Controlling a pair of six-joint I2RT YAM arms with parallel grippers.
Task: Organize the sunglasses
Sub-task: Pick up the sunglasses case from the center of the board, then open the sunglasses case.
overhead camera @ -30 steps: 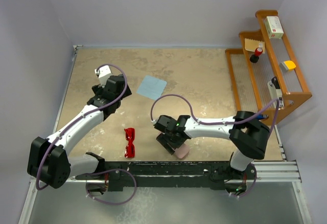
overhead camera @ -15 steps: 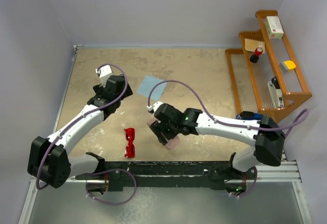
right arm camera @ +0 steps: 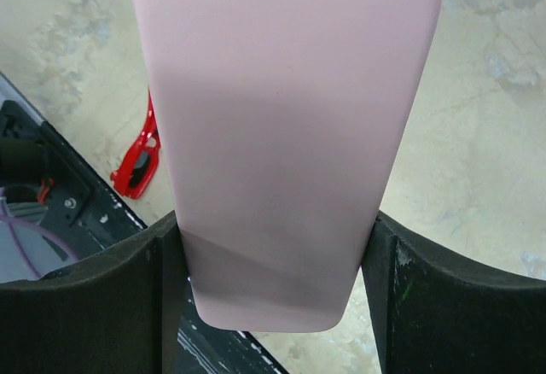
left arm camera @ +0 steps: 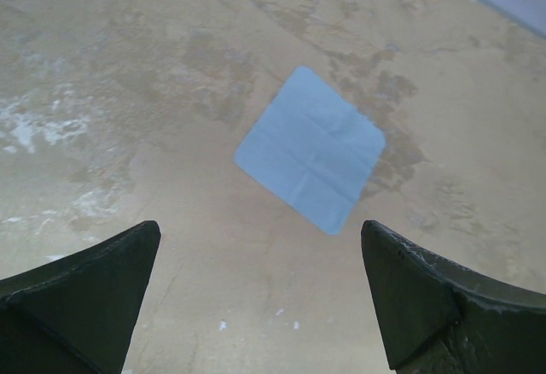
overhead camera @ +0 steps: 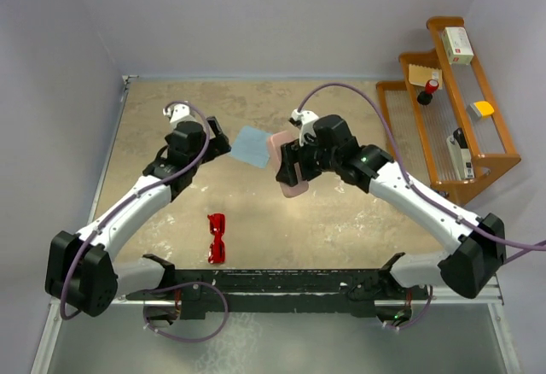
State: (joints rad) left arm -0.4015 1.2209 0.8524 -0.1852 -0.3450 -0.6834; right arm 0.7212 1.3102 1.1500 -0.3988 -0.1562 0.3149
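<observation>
- Since a second ago, my right arm (overhead camera: 418, 203) has lifted and moved toward the far side, carrying the pink case (overhead camera: 295, 189) with it. The left arm (overhead camera: 136, 203) has only nudged toward the cloth (overhead camera: 253, 145), and the sunglasses (overhead camera: 217, 237) have not shifted.
- The table (overhead camera: 367, 229) has a mottled beige top that I see whole only from overhead. Each wrist camera gives me just a patch of it.
- The wooden rack (overhead camera: 478, 156) stands at the right edge with small items on its shelves, and only the overhead view shows it.
- The right gripper (right arm camera: 273, 297) has its fingers clamped on both long sides of the pink case, holding it clear of the table. The wrist view makes that grip plain, while from overhead the wrist hides much of the case.
- The left gripper (left arm camera: 260, 237) has its jaws spread wide with nothing between them, and it hangs above the table near the cloth.
- The cloth is light blue and square and lies flat. Its fold creases show only in the left wrist view, and from overhead its right corner sits just beside the held case.
- The sunglasses are a red pair lying on the table near the front edge, well apart from both grippers. The overhead view shows them whole, while the right wrist view catches only a part peeking out left of the case, and the left wrist view misses them.
</observation>
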